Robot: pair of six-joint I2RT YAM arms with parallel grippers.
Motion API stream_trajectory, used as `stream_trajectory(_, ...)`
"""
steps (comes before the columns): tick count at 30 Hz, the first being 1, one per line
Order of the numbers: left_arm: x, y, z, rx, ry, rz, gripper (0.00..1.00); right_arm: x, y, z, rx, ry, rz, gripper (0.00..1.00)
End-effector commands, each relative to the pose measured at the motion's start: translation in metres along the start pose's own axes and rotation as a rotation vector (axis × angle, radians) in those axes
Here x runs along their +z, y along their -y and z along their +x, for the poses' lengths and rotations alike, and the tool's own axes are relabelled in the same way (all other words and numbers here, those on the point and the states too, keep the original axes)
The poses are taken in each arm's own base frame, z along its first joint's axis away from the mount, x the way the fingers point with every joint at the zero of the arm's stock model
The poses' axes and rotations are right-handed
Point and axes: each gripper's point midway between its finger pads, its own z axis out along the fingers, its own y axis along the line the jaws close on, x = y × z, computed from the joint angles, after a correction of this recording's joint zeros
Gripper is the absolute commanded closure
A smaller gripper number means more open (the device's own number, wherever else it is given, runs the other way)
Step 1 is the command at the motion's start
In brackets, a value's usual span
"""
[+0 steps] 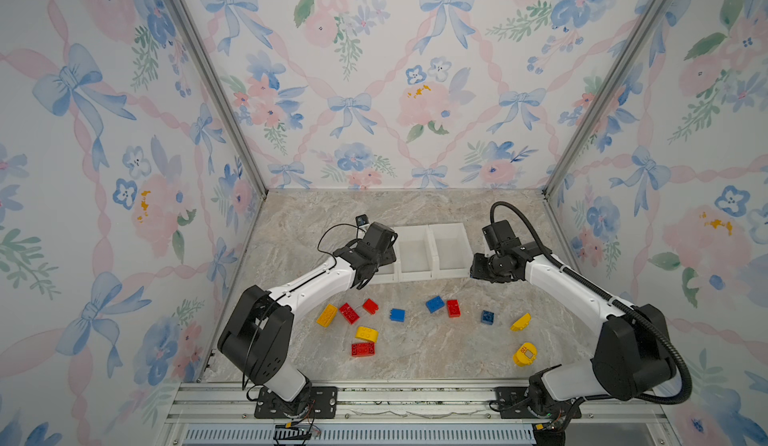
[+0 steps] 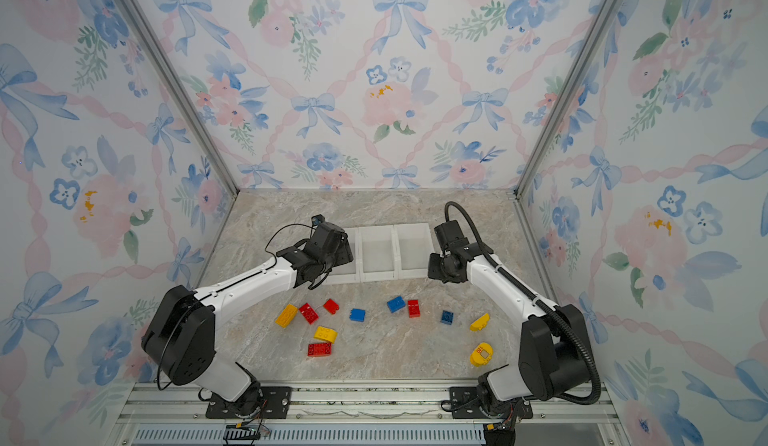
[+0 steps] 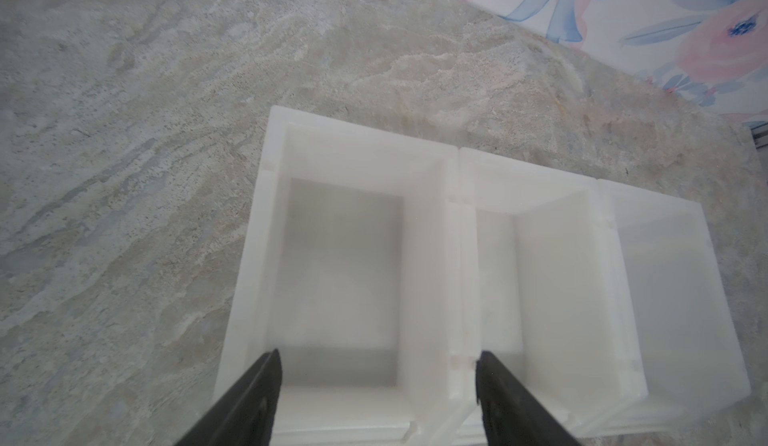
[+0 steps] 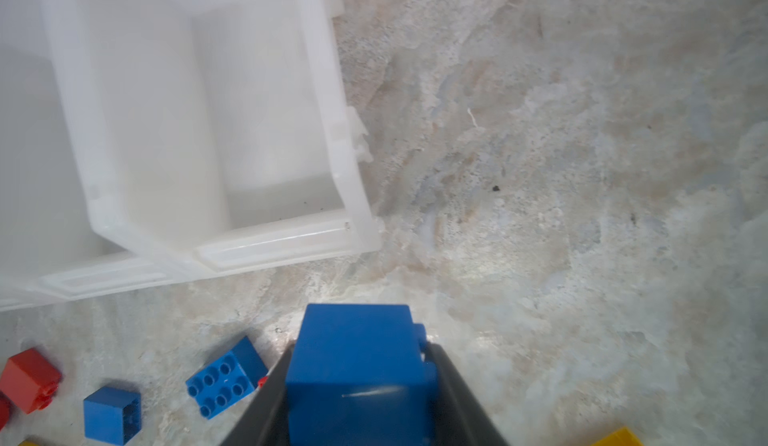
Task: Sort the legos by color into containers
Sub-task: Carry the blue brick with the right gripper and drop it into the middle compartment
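Three white containers (image 1: 415, 253) stand joined in a row at mid-table; all that shows of their insides is bare. My left gripper (image 3: 378, 356) hangs open and empty over the leftmost container (image 3: 357, 132), and in a top view it (image 1: 366, 277) is at that bin's front. My right gripper (image 4: 359, 348) is shut on a blue lego (image 4: 357, 365), just off the rightmost container's (image 4: 282, 244) front corner. In both top views that gripper (image 1: 478, 267) hides the brick. Loose legos lie in front: yellow (image 1: 327, 314), red (image 1: 348, 313), blue (image 1: 397, 315).
More bricks are scattered on the marble table (image 1: 436, 352): red (image 1: 370, 305), blue (image 1: 434, 304), red (image 1: 453, 308), dark blue (image 1: 487, 317), yellow (image 1: 520, 322), a rounded yellow piece (image 1: 524, 354), yellow (image 1: 366, 334) and red (image 1: 363, 349). Floral walls enclose three sides.
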Motion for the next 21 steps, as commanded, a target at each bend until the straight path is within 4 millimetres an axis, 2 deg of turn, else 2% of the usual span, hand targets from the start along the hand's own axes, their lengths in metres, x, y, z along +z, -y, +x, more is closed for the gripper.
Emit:
stream_trajectory(1, -0.008, -0.008, -0.008, -0.017, 0.037, -0.003, 0.24, -0.014, -0.033, -0.009, -0.073, 0.033, -0.056, 0.68)
stream_trajectory(8, -0.016, -0.026, -0.006, -0.033, 0.047, -0.014, 0.23, -0.015, -0.105, -0.023, -0.218, 0.066, -0.137, 0.68)
stream_trajectory(12, -0.021, -0.038, -0.005, -0.047, 0.051, -0.021, 0.22, -0.002, -0.136, -0.027, -0.28, 0.048, -0.153, 0.68)
stream_trajectory(17, -0.028, -0.054, -0.004, -0.066, 0.057, -0.026, 0.22, 0.013, -0.161, -0.032, -0.32, 0.03, -0.161, 0.68)
stream_trajectory(21, -0.033, -0.066, -0.005, -0.083, 0.062, -0.029, 0.21, 0.032, -0.169, -0.035, -0.332, 0.0, -0.148, 0.68)
